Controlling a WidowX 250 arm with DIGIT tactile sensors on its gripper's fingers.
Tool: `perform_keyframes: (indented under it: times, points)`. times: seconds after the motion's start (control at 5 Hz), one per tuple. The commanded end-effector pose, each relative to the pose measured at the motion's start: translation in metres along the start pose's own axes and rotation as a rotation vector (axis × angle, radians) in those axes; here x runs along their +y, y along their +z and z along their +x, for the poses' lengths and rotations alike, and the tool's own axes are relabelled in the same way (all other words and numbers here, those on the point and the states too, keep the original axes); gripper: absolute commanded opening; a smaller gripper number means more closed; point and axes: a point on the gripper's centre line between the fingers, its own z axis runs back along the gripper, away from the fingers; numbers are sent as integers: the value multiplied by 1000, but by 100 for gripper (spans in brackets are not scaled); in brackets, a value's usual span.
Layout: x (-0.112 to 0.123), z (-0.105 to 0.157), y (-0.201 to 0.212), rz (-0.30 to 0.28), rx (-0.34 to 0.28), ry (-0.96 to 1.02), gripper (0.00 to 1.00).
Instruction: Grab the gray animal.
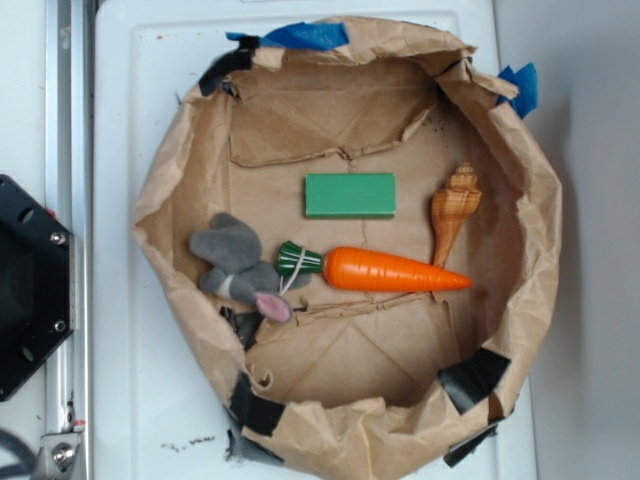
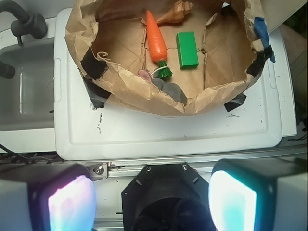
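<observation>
Exterior view, left to right. At the far left edge sits the robot's black base [image 1: 25, 285], mounted against a metal rail [image 1: 62, 230] that runs along the side of the white desk [image 1: 130, 120]. On the desk stands a shallow basin of crumpled brown paper [image 1: 540, 200], its rim patched with black tape [image 1: 255, 408] and blue tape [image 1: 300, 36].

Inside the basin, the gray animal [image 1: 238, 265] lies at the left, close under the left wall, its pink ear [image 1: 272, 306] turned toward the near side and a white band across its body. Just to its right, and touching or nearly touching it, is the green leafy end of the orange carrot [image 1: 390, 270], which lies flat and points right. Beyond the carrot, toward the far side, a green block [image 1: 350, 195] lies flat, apart from the other items. Farther right, a tan seashell [image 1: 453, 212] rests with its narrow end near the carrot's tip.

Wrist view. The gripper [image 2: 151, 202] is open: its two fingers [image 2: 70, 202] stand well apart at the bottom corners of the picture, with nothing between them. It is outside the basin, well apart from the gray animal, which is only partly visible behind the near paper wall. A sink [image 2: 29, 91] adjoins the desk at the left of this view.
</observation>
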Motion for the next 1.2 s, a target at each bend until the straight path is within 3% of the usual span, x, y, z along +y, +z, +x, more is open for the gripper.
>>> perform_keyframes:
  times: [0.0,0.4,0.6,0.8,1.0]
  points:
    - [0,0,0,0,0,0,100]
    - [47,100,-16,62,-25,17,100]
    - [54,118,-39,47,-37,-100,100]
    - [39,116,-70,-33,-71,-344,100]
    - [35,107,-96,58,-11,-412,100]
